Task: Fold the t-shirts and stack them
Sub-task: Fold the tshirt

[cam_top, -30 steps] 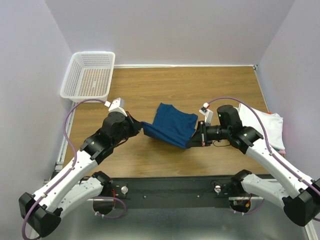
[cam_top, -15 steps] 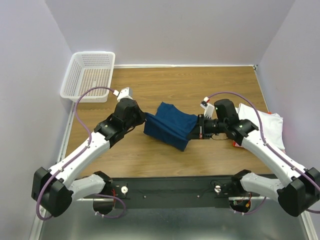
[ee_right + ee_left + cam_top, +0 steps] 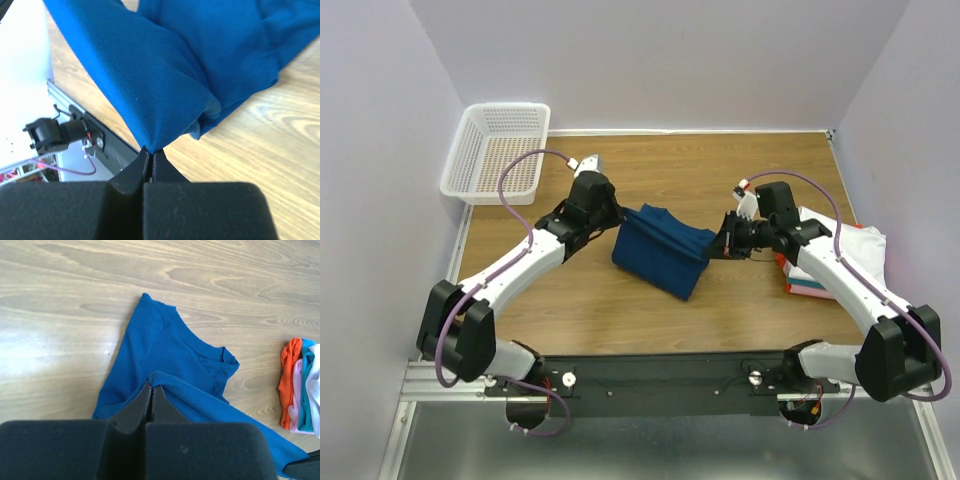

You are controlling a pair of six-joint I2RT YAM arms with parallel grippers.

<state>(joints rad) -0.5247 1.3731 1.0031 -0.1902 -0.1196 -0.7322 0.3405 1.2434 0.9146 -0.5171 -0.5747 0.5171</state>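
Overhead, the wooden table [image 3: 620, 310] is the floor of a pale lilac booth, with walls [image 3: 670, 60] closing it at 9, 12 and 3 o'clock; a black rail [image 3: 670, 375] runs along its 6 o'clock edge. At 10 o'clock a white mesh basket [image 3: 498, 150] sits in the far corner. The left gripper [image 3: 616, 222] is pinched tight on the 9 o'clock edge of the dark blue tee [image 3: 660, 250], which lies bunched at the table's centre, partly lifted between the two arms. The right gripper [image 3: 718, 250] is clamped on a fold at the tee's 3 o'clock edge. At 3 o'clock a stack of folded tees [image 3: 840, 250] lies by the wall, white on top, with orange-red and teal edges showing.

Since a second ago both grippers have travelled toward 12 o'clock and the arms have stretched out from their bases; the tee's held edges have come closer together, so the cloth looks narrower; the right arm now uncovers the stack's coloured edges.
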